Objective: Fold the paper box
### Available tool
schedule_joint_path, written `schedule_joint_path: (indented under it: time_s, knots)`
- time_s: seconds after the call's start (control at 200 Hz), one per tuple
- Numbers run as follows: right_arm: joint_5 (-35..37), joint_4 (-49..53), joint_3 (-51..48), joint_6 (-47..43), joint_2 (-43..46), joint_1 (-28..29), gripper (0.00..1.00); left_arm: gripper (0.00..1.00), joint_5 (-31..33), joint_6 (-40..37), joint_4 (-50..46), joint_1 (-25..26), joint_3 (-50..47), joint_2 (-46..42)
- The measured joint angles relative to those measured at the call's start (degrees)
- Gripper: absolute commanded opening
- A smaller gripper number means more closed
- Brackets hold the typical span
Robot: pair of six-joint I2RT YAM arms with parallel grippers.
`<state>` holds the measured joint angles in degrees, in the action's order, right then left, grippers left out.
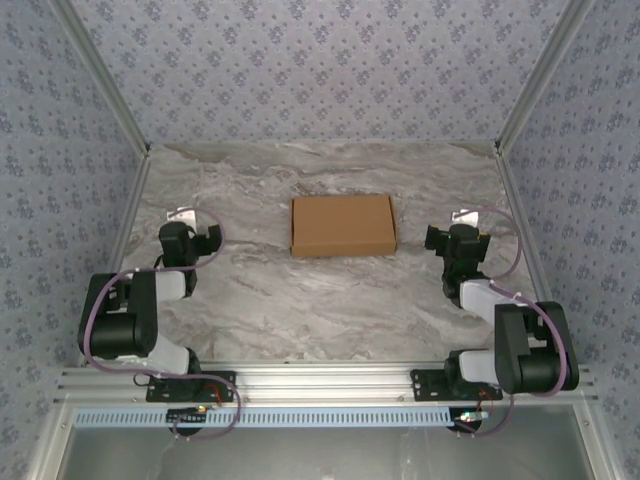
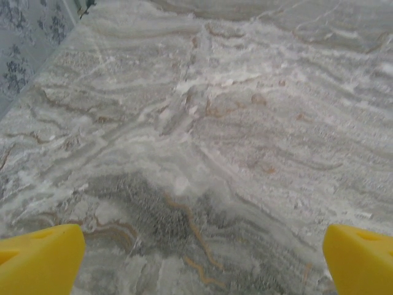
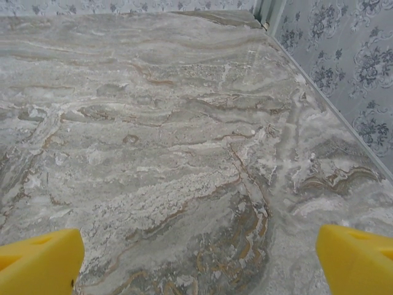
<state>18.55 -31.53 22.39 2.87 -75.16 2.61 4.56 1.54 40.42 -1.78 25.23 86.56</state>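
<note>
The paper box (image 1: 343, 225) is a plain brown shallow rectangular cardboard box, lying flat and closed at the middle of the marble table. My left gripper (image 1: 184, 224) rests well to its left, apart from it. My right gripper (image 1: 460, 228) rests off to its right, also apart. In the left wrist view the left gripper (image 2: 202, 258) is open, its yellow fingertips (image 2: 40, 258) wide apart over bare marble. The right gripper (image 3: 199, 261) in the right wrist view is likewise open, with yellow fingertips (image 3: 40, 261) spread and nothing between them.
The marble table (image 1: 300, 300) is closed in by patterned walls on the left, back and right. The right wall (image 3: 344, 67) runs close beside the right gripper. An aluminium rail (image 1: 320, 380) with the arm bases lines the near edge.
</note>
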Motion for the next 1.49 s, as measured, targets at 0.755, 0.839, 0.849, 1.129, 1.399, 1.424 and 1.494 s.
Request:
schedule_joint_path:
  time_s: [0.755,0.839,0.849,1.129,1.399,1.424,1.494]
  knots:
    - [-6.51,-17.46,-3.63,-1.53,-11.43,-2.38,0.99,0.99,-3.30,0.00,3.54,-0.04,-1.33,0.98]
    - [-7.41,-16.70,-2.84,-1.88,-11.63,-2.40,0.99,0.99,-3.30,0.00,3.54,-0.04,-1.33,0.98]
    - [-7.45,-16.70,-2.73,-1.90,-11.63,-2.43,0.99,0.99,-3.30,0.00,3.54,-0.04,-1.33,0.98]
    - [-7.93,-16.68,-2.19,-2.10,-11.65,-2.64,0.99,0.99,-3.30,0.00,3.54,-0.04,-1.33,0.98]
    - [-7.93,-16.68,-2.19,-2.12,-11.63,-2.64,0.99,0.99,-3.30,0.00,3.54,-0.04,-1.36,0.98]
    - [-7.93,-16.68,-2.19,-2.12,-11.65,-2.64,0.99,0.99,-3.30,0.00,3.54,-0.04,-1.33,0.98]
    - [-7.93,-16.68,-2.19,-2.12,-11.65,-2.64,0.99,0.99,-3.30,0.00,3.54,-0.04,-1.33,0.98]
